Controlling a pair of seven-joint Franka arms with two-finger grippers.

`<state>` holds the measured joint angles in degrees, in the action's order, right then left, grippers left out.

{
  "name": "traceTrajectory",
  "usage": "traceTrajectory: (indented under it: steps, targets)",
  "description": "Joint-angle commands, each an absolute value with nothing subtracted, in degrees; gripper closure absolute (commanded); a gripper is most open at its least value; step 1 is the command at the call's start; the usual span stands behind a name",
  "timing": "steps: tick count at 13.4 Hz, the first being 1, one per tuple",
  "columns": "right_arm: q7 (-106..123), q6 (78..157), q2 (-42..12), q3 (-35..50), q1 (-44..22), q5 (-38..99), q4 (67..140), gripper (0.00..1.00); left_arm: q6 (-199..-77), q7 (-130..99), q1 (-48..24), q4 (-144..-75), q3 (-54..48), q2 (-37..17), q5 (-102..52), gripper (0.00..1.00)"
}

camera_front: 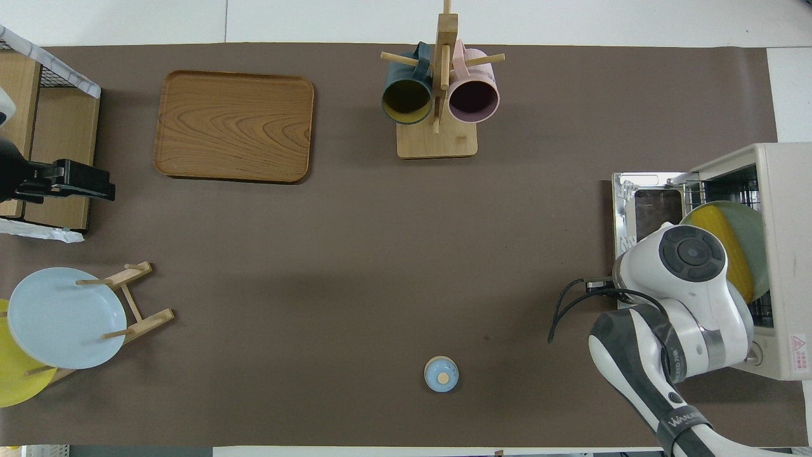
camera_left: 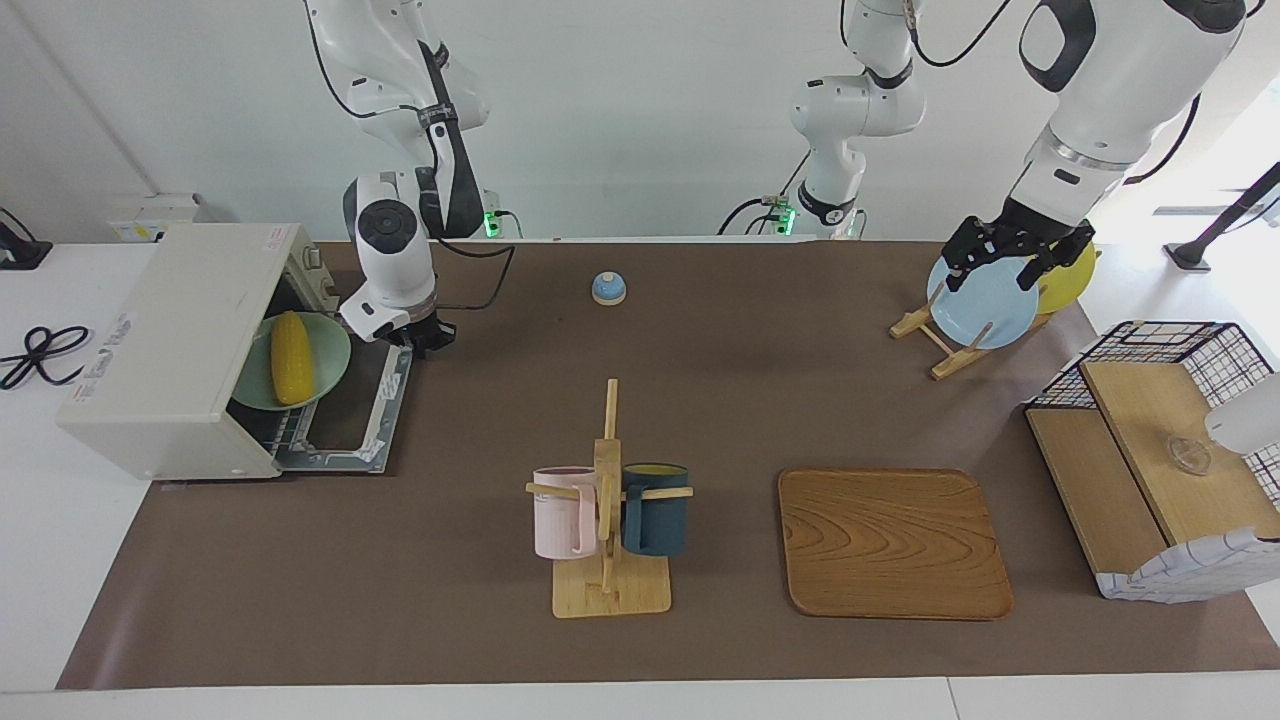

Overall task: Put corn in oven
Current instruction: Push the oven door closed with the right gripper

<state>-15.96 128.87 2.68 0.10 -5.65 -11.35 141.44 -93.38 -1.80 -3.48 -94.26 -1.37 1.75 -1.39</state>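
Resting on a green plate inside the open oven, the corn lies just beside the right gripper, fingers together over the lowered door, while the left gripper, fingers spread, waits above the plate rack.

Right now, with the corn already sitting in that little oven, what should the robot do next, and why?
Probably lift the oven door shut with the right gripper, which is closed beside its edge. The corn lies on a green plate half inside, so nudging the plate deeper first may be needed.
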Motion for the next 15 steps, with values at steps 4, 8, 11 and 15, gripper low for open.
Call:
traceTrajectory:
  steps: [4,8,11,15]
  targets:
    - [-16.35,124.47,3.96,0.26,-5.54,-15.45,140.03,1.00,-92.55,-1.85,-3.16,-94.75,-1.58,2.46,-1.05,0.00]
    - [-15.83,114.10,2.72,0.44,-5.63,-19.60,131.85,1.00,-92.55,-1.85,-3.16,-94.75,-1.58,2.46,-1.05,0.00]
    - [-11.10,107.60,3.16,0.35,-5.02,-19.69,126.93,1.00,-92.55,-1.85,-3.16,-94.75,-1.58,2.46,-1.05,0.00]
    - [-2.22,101.52,5.27,-0.44,-2.73,-19.60,122.87,1.00,-92.55,-1.85,-3.16,-94.75,-1.58,2.46,-1.05,0.00]
